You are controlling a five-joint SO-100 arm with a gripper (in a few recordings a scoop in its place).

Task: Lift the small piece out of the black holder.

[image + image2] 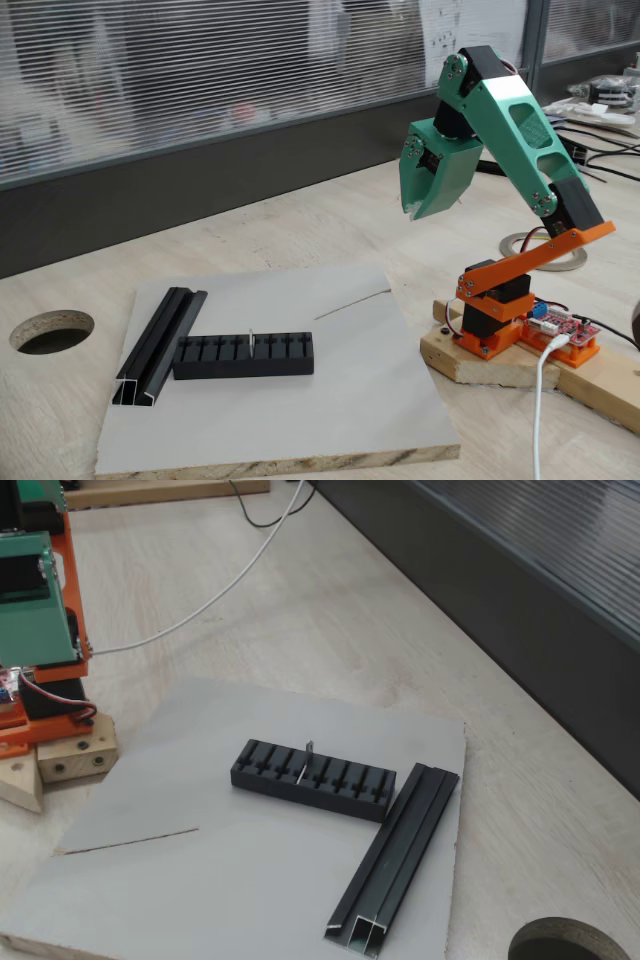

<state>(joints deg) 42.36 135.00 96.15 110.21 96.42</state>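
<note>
Hand point(420, 205) raised high above the desk point(300, 215), folded back near the arm's base, pointing down; fingers appear pressed together, nothing pinched, though the gap is hard to read from this angle.

Piece point(250, 341) upright in a slot of the holder point(243, 356), roughly mid-row, top edge poking above the block. Same in the other fixed view: piece point(305, 759) standing in holder point(313, 779), about 3 slots in from the end nearer the arm.

Holder flat on grey board point(330, 400), one end touching the rail point(160, 345). Thin crack in the board between holder and arm base, apart from both.

Key relation: piece well apart from hand, down and to the left in the fixed view showing the hand. Holder's long axis roughly left-right there; piece's long axis vertical.

Judgement: approach not yet begun. Needs reach out, descent from above, fingers spread across the sliver's thin faces, then straight upward pull. Risk: nudging holder, or tilting the piece in its slot.
</note>
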